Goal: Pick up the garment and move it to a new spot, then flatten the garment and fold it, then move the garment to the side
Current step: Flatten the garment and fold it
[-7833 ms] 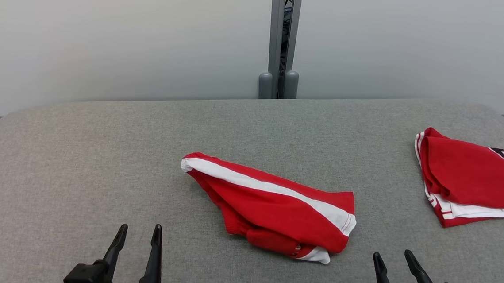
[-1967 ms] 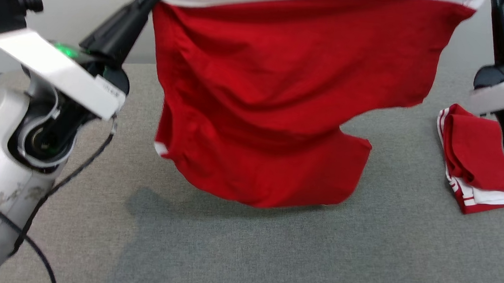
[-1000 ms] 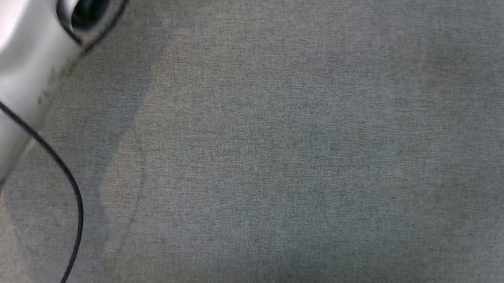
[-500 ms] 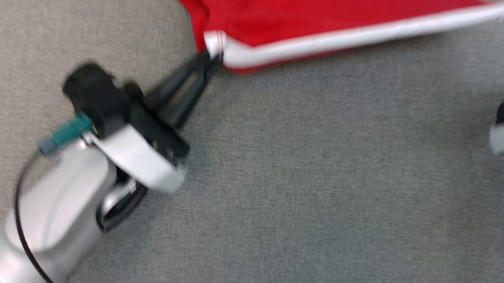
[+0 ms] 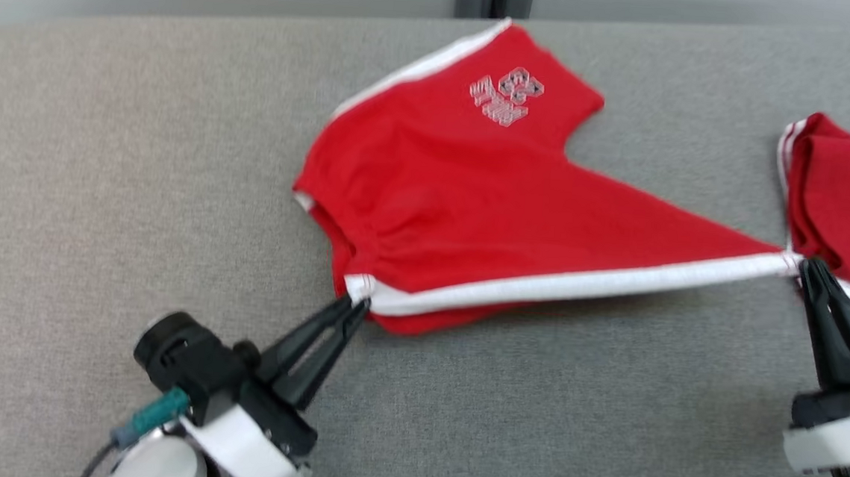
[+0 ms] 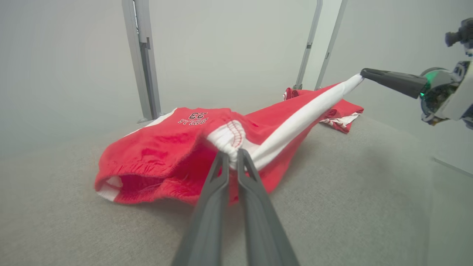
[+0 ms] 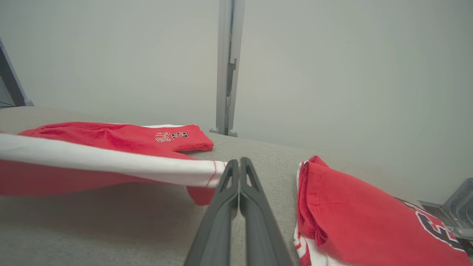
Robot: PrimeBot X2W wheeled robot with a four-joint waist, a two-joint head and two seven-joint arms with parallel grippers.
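The garment point(image 5: 473, 197) is a pair of red shorts with a white side stripe and a small number print, spread across the grey padded table point(image 5: 140, 136). My left gripper point(image 5: 359, 307) is shut on the waist end of the white side stripe. My right gripper point(image 5: 806, 264) is shut on the other end of the white stripe point(image 7: 207, 171), so the stripe stretches taut between the two grippers a little above the table. The far leg of the garment point(image 7: 162, 138) rests on the table.
A second folded red garment point(image 5: 846, 201) with a dark number print lies at the table's right edge, just beyond my right gripper point(image 7: 239, 162). A grey post point(image 7: 225, 66) stands behind the table against a pale wall.
The garment hung high in the air between both grippers; now it is lowered and laid out on the table with the stripe edge stretched. The head camera has swung during this.
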